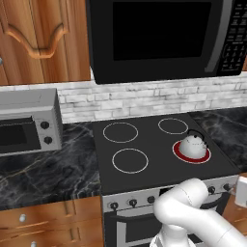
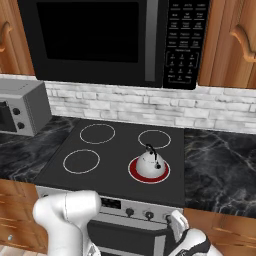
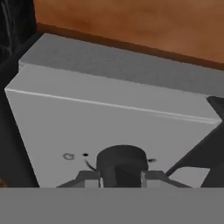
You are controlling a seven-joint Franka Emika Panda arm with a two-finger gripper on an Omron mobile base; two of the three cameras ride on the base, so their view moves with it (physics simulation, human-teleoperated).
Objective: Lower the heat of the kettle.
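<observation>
The kettle, small, white-grey, with a thin black handle, stands on the front right burner, whose ring glows red. My gripper is down at the stove's front panel, shut on a dark round knob with one finger at each side. From the base views the hand sits at the right end of the knob row, below the kettle's burner.
Other knobs line the stove front. Three unlit burner rings mark the cooktop. A grey toaster oven stands on the left counter. A black microwave hangs above.
</observation>
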